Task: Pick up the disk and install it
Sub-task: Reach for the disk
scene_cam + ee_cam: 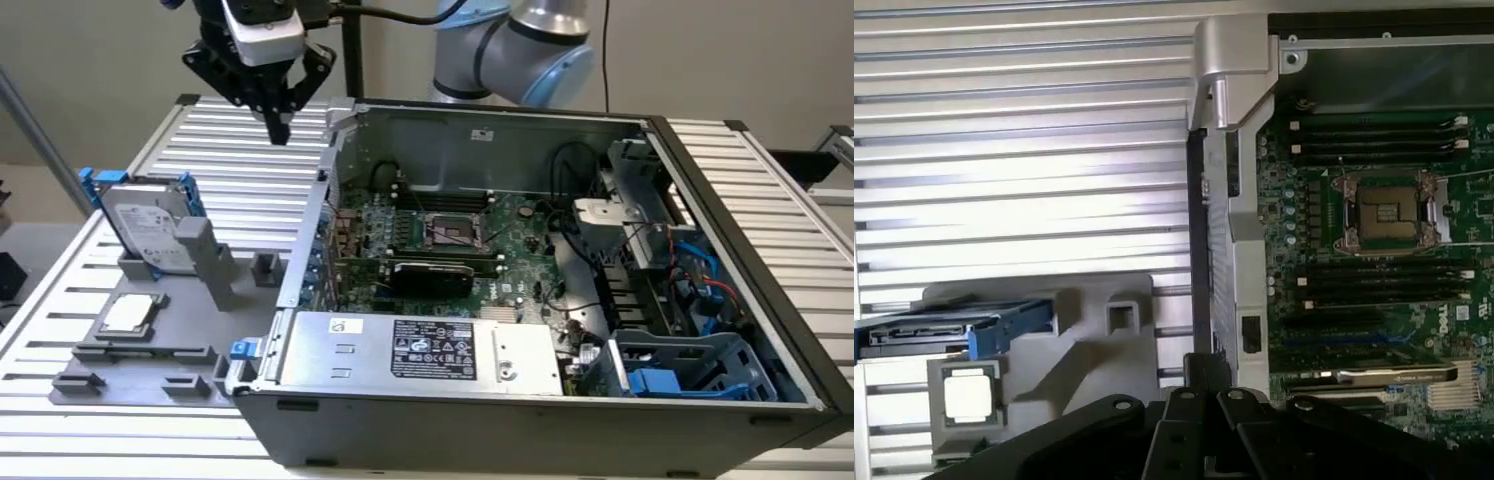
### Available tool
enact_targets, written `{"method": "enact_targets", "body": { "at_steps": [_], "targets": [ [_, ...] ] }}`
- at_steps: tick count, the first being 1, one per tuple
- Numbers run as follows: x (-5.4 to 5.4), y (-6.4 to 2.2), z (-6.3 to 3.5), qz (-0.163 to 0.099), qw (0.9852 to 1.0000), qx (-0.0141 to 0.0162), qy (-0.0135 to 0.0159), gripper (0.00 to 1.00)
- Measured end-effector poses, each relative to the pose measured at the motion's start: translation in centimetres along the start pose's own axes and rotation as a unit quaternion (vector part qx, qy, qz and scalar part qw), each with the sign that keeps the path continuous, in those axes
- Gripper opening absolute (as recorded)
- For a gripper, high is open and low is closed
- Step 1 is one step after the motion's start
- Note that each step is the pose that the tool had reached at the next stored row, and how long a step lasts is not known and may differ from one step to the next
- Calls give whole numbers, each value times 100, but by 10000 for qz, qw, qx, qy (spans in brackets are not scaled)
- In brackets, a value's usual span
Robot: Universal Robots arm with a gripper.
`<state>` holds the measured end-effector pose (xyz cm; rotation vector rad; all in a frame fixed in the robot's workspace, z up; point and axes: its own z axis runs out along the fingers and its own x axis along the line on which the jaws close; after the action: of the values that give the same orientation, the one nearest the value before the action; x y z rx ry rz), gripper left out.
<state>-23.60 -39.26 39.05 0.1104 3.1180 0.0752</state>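
While the claw (278,128) hangs up high over the worktop (227,150), it holds nothing. Its two fingers look pressed together at the tips, with no thing between them. It is near the back corner of the open computer case (467,435), on the exterior view's left.

The disk (144,228) is well apart from the claw. It stands up on its edge in a grey holder (203,262) on the worktop, on the exterior view's left of the case. Its blue rails stick out at the top. In the wrist view you see the disk (939,335) from above, as a thin blue and grey strip. A small square chip (130,312) lies flat just beside it in another grey holder.

Inside the case there is a green board (467,235), a grey power box (427,350) and a blue bay (687,365) at the corner.

So I think the job has hardly begun. The disk is not picked up yet, and it is not in the case yet. Both parts are left to do.
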Motion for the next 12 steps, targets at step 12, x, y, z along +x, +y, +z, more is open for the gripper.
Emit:
{"method": "enact_targets", "body": {
  "at_steps": [12],
  "targets": [
    [550, 45, 26, 0, 10000, 0, 0, 0]
  ]
}}
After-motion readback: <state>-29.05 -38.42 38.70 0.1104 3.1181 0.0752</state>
